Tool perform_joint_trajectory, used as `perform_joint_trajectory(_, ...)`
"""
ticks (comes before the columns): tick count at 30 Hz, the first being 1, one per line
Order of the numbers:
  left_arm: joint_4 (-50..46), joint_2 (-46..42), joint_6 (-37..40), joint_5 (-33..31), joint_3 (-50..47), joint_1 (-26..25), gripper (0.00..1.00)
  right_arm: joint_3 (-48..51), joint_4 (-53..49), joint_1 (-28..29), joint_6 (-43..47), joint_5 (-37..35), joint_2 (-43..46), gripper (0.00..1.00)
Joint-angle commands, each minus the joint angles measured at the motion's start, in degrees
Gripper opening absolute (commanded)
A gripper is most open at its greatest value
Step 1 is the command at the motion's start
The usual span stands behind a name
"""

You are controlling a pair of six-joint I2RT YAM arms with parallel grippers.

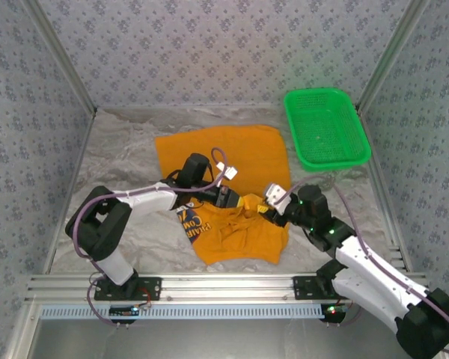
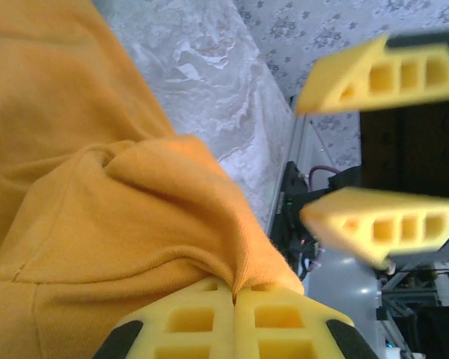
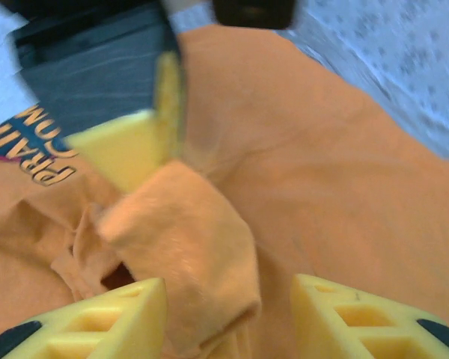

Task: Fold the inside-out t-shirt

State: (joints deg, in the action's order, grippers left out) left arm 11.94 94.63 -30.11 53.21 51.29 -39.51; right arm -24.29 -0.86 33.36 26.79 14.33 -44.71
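garment: orange short-sleeved cotton t-shirt, rumpled, mid-frame on the grey worktop
left fingers: clenched on an orange fold, bottom centre
right fingers: released, straddling a loose fold

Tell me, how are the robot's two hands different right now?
The left hand is shut; the right hand is open. The left hand pinches a fold of the orange t-shirt; the right hand just straddles loose cloth. Both have yellow fingers.
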Motion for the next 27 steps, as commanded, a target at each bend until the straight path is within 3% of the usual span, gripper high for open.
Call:
perform_joint_trajectory(1, -5.73, -1.1, -0.83, 4.79, 2.41, 0.5, 0.0, 0.03, 3.38, 4.33, 14.17, -2.0, -1.7, 0.51)
perform_joint_trajectory(4, -9.6, -1.31, 1.37, 6.13, 3.19, 0.59, 0.0, -1.92, 3.94, 10.05, 21.21, -9.28, -6.0, 0.52)
perform_joint_trajectory(7, -11.94, -1.04, 3.03, 7.04, 3.89, 0.65, 0.0, -2.16, 7.78, 11.55, 23.35, -14.1, -9.19, 0.48)
perform_joint_trajectory(9, -11.93, -0.84, 3.03, 7.34, 4.07, 0.66, 0.02, -2.11, 9.64, 11.8, 24.08, -14.3, -9.86, 0.36)
perform_joint_trajectory(11, -12.36, -0.56, 3.42, 7.26, 4.43, 0.75, 0.05, -1.78, 11.61, 12.16, 23.81, -15.0, -9.84, 0.12)
perform_joint_trajectory(13, -12.34, -0.29, 3.81, 6.86, 4.48, 0.91, 0.12, -1.57, 12.84, 12.02, 22.19, -13.84, -9.08, 0.0)
perform_joint_trajectory(14, -11.99, -0.6, 4.0, 6.15, 4.33, 1.28, 0.18, -2.0, 12.21, 11.46, 20.5, -11.7, -8.71, 0.0)
perform_joint_trajectory(16, -10.0, -2.25, 4.09, 3.36, 3.02, 2.07, 0.33, -3.57, 9.87, 10.43, 16.49, -6.81, -8.58, 0.0)
perform_joint_trajectory(23, -5.55, -19.82, 16.36, -16.73, -7.35, 2.19, 0.44, -8.26, 9.76, 9.81, 2.51, 0.5, -12.26, 0.0)
perform_joint_trajectory(27, -5.11, -29.01, 26.0, -29.45, -13.68, -2.28, 0.58, -11.16, 8.56, 9.48, -3.0, 2.66, -15.18, 0.0)
